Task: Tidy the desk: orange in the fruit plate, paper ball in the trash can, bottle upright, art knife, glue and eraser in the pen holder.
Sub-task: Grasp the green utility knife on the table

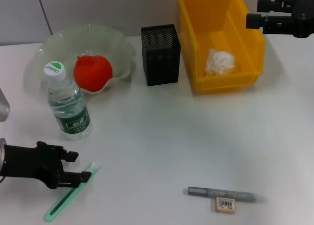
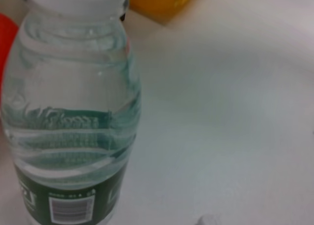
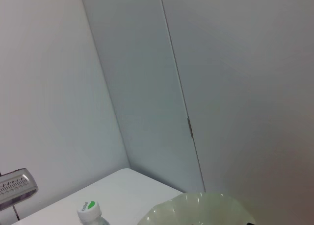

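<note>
I log the left tool (image 1: pixel 81 166) at the lower left of the head view, fingers parted with nothing between them, its lower fingertip lying over the green art knife (image 1: pixel 68 194) on the white surface (image 1: pixel 162 132). The water bottle (image 1: pixel 67 102) stands upright just above that tool; it fills the left wrist view (image 2: pixel 68 112). The orange (image 1: pixel 92 72) sits in the pale fruit plate (image 1: pixel 122 48) at upper left. The black mesh pen holder (image 1: pixel 160 53) stands at upper centre. Beside it, the yellow bin (image 1: pixel 245 43) serves as the trash can and holds the paper ball (image 1: pixel 220 62). The right tool (image 1: pixel 255 14) hangs at the upper right corner over the bin; it is parted. At lower right the grey glue stick (image 1: pixel 223 193) lies touching the eraser (image 1: pixel 225 205).
</note>
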`<control>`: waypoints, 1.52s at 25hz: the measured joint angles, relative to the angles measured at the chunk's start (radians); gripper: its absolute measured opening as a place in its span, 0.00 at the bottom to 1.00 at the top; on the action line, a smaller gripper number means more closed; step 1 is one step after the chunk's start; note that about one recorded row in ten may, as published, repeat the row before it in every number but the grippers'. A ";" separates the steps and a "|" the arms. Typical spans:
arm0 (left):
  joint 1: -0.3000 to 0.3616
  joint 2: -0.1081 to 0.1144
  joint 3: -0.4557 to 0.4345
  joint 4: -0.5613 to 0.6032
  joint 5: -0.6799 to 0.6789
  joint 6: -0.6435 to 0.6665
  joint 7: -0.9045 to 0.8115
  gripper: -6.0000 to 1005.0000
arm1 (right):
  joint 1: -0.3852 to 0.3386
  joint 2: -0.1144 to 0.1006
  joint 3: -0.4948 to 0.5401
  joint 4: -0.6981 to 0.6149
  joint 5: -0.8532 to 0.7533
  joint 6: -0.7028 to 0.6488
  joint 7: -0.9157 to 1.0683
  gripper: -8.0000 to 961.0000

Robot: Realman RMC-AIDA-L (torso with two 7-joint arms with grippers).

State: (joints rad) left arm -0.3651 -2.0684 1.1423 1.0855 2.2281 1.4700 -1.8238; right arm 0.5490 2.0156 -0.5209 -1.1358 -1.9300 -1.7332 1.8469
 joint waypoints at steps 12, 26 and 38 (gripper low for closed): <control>-0.007 -0.001 0.041 -0.001 0.007 -0.017 -0.036 0.67 | 0.000 0.003 -0.004 -0.001 0.000 0.004 0.001 0.79; -0.011 -0.001 0.103 0.032 0.008 -0.045 -0.120 0.67 | -0.007 0.003 -0.011 -0.002 -0.001 0.006 0.001 0.79; -0.012 -0.002 0.171 0.045 0.045 -0.083 -0.178 0.67 | -0.010 0.003 -0.011 -0.003 -0.001 -0.002 -0.004 0.79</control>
State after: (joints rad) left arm -0.3770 -2.0707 1.3137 1.1303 2.2734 1.3866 -2.0022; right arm 0.5387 2.0186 -0.5322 -1.1384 -1.9313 -1.7352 1.8430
